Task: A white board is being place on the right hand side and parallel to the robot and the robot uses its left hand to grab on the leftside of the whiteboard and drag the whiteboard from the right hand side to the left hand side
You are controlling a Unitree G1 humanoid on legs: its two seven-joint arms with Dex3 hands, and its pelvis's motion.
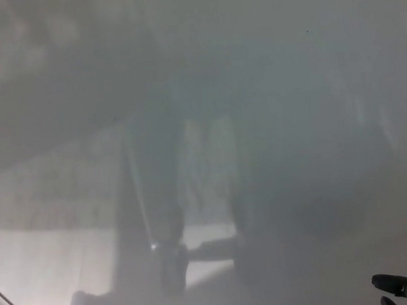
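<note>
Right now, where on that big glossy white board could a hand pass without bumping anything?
Nearly all of the glossy white board is bare; the dark shapes are only reflections. Free room runs from its edge strip at lower left to the black right hand at lower right, the one crowded corner.
</note>
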